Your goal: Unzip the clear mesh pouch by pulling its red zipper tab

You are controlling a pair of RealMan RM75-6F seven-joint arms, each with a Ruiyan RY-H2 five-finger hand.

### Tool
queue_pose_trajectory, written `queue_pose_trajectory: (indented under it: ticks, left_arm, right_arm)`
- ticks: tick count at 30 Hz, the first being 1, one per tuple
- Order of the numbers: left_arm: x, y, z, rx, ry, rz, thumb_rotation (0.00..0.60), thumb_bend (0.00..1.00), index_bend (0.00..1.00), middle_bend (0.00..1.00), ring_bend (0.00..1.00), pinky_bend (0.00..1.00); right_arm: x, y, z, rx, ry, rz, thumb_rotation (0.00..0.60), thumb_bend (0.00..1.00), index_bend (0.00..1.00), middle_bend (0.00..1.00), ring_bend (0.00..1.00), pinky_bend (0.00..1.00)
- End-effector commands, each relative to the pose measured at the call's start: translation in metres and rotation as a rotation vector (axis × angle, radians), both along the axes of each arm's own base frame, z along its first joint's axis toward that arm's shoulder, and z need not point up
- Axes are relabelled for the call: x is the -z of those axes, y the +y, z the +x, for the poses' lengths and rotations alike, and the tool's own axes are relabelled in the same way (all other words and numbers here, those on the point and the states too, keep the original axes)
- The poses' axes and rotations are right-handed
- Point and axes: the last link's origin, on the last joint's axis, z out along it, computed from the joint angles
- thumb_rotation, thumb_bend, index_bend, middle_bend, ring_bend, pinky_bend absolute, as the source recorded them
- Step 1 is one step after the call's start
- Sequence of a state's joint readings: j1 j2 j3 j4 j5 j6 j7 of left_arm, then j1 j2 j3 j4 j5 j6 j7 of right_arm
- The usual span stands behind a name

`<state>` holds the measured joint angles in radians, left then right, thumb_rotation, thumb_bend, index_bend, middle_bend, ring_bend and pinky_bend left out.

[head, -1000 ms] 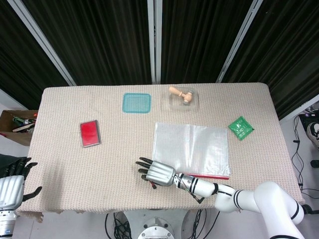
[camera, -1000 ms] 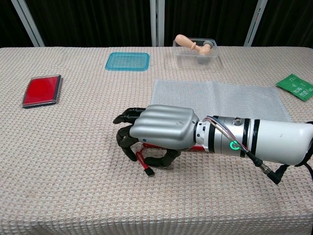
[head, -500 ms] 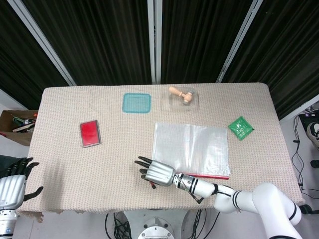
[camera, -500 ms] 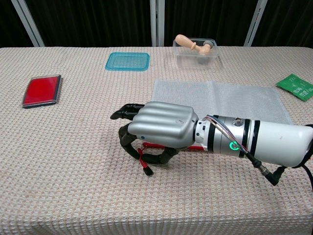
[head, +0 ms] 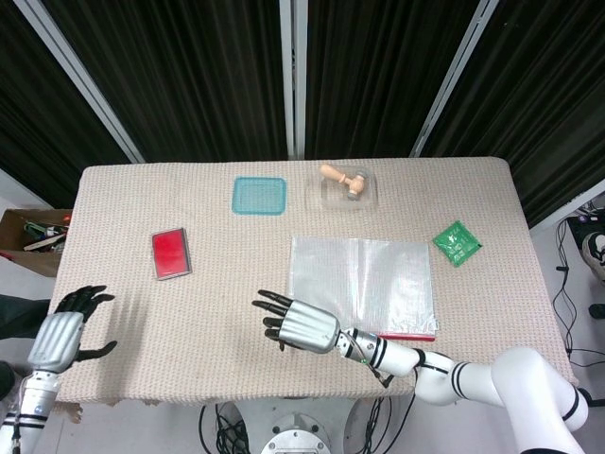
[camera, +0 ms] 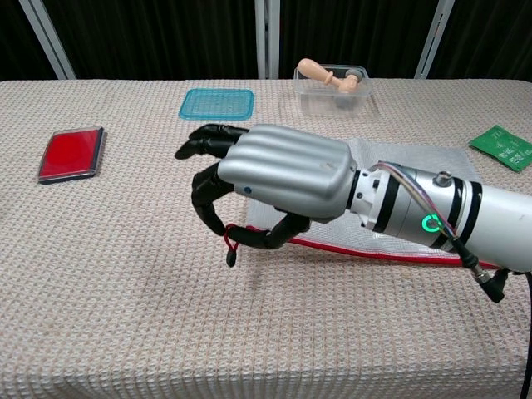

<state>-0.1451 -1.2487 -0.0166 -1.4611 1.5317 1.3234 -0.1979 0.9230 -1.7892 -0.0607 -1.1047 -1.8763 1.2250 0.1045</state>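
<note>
Lifted since a second ago: right hand point(camera: 283, 179) now sits higher off the worktop point(camera: 125, 274) at the near left corner of the clear mesh pouch point(head: 364, 279), and the red zipper tab point(camera: 230, 243) has come up with it. Tab pinched between thumb and a curled finger, its tip dangling just above the cloth; the other fingers point(camera: 204, 137) reach out to the left, spread. Red zipper line point(camera: 374, 253) runs along the pouch's near edge, from the hand toward the near right corner.

Left hand point(head: 59, 338) has come further into the head view, well left of the pouch at the worktop's near left corner, fingers apart, holding nothing. Chest view does not show it.

Pouch lies flat, right of centre on the worktop. Beyond it: clear tub point(camera: 334, 93) with a wooden mallet point(camera: 320, 73) resting in it. Left of the tub, a teal lid point(camera: 217, 104). Well left of the pouch, a red flat case point(camera: 72, 154). Right of the pouch, a green packet point(camera: 503, 147).

Surface: beige woven cloth over the whole worktop, frayed at the near edge. Behind the worktop, black pleated curtains point(head: 189, 66) with pale metal struts point(head: 293, 76). Cardboard box point(head: 28, 232) of odds and ends on the floor, left of the worktop; cables on the floor to the right.
</note>
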Motion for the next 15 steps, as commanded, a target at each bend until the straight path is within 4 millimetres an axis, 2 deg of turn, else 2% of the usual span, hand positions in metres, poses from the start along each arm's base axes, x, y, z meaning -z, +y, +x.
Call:
queue_pose_trajectory:
  ticks: [1,8,15]
  left_arm:
    - [0.01,0.019,0.012,0.046,-0.073,-0.04,0.6,0.14,0.25,0.12,0.08,0.13]
    - [0.039,0.058,0.05,0.179,-0.216,-0.16,0.6,0.14,0.25,0.12,0.08,0.13]
    - [0.072,0.089,0.078,0.237,-0.324,-0.294,0.6,0.14,0.25,0.12,0.08,0.13]
  right_arm:
    - [-0.008,-0.003,0.005,-0.008,-0.026,-0.004,0.6,0.5,0.98,0.41,0.09,0.03]
    - [-0.024,-0.012,0.029,-0.052,-0.099,-0.036,0.6,0.5,0.97,0.37,0.1,0.03]
    - [-0.034,-0.023,0.056,-0.11,-0.153,-0.069,0.6,0.5,0.97,0.34,0.07,0.0]
